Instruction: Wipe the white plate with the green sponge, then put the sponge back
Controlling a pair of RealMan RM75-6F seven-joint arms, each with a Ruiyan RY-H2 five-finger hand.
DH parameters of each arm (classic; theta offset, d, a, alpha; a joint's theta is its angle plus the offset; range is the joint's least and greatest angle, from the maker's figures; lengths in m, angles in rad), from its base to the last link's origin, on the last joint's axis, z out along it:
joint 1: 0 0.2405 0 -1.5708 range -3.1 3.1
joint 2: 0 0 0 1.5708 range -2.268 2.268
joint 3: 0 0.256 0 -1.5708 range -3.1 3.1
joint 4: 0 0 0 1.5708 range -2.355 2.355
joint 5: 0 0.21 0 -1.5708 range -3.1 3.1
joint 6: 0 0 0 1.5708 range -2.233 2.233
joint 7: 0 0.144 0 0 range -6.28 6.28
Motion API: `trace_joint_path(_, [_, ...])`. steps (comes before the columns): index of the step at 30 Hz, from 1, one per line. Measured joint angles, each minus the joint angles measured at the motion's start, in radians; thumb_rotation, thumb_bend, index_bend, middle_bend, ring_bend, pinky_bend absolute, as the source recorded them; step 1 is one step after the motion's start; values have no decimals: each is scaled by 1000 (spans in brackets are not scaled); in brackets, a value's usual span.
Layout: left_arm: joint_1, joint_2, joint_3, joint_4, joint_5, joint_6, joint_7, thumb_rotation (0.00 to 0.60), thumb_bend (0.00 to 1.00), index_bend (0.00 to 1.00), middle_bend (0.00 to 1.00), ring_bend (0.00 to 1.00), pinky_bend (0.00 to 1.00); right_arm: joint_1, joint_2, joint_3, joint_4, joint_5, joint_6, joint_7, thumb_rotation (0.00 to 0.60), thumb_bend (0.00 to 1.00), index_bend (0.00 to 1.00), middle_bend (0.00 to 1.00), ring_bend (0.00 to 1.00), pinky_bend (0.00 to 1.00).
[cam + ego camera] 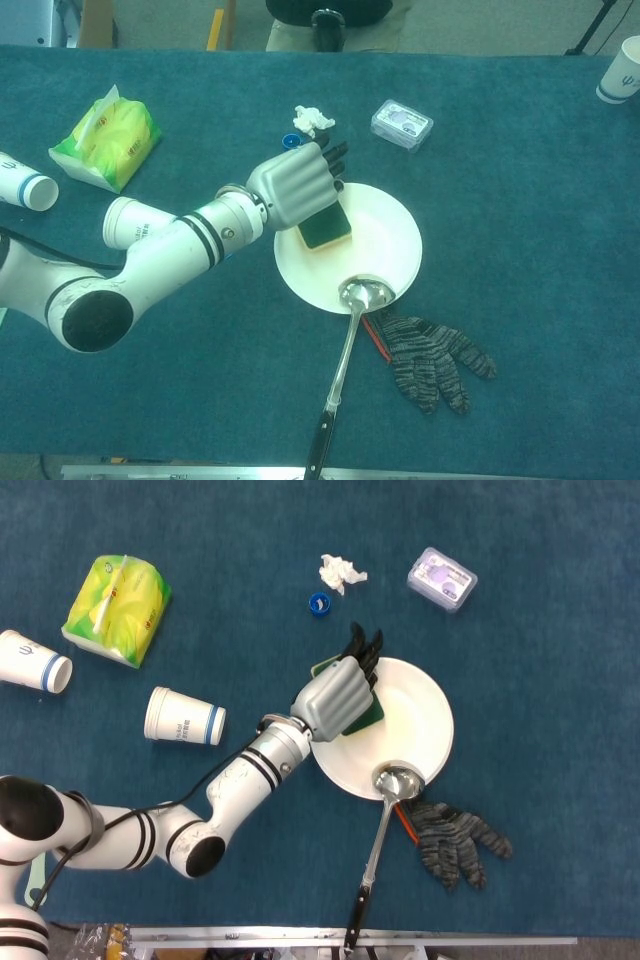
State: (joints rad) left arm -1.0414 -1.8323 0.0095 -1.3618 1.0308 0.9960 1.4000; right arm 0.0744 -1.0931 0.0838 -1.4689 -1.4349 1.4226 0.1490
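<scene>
Under the left hand lies the green sponge, pressed flat against the white plate at the plate's rim nearest the arm, so the wiping step looks to be in hand and not yet the return. The hand covers most of the sponge from above, its back turned up to both cameras and its dark fingertips reaching past the sponge's far edge towards the blue bottle cap just beyond; the fingers lie close together and bear down on the sponge, though whether the thumb hooks under its edge cannot be told from either view. The forearm runs back from the hand low and slanting across the blue worktop, passing close by the lying paper cup on the arm's outer side. A ladle rests its bowl on the plate's edge on the side away from the fingertips, with a grey glove on the worktop beyond it. The next move, as I judge it, calls for sweeping the sponge across the bare centre of the plate while keeping clear of the ladle's bowl, then closing on the sponge to lift it off. The right hand shows in neither view.
</scene>
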Motion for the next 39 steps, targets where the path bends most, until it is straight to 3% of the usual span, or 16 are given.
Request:
trace_joint_path(17, [14, 34, 38, -141, 72, 34, 8, 600, 333, 329, 188, 50, 163, -6, 0, -1, 3, -1, 7, 9, 600, 260, 299, 293, 200, 322])
trace_joint_path(28, [23, 118, -28, -133, 54, 49, -86, 600, 333, 329, 188, 50, 163, -9, 5, -2, 2, -7, 12, 15, 600, 260, 299, 293, 200, 322])
trace_joint_path(39, [78, 179, -12, -71, 30, 61, -161, 600, 333, 312, 185, 50, 163, -8, 5, -6, -17, -20, 19, -1, 600, 260, 299, 293, 200, 322])
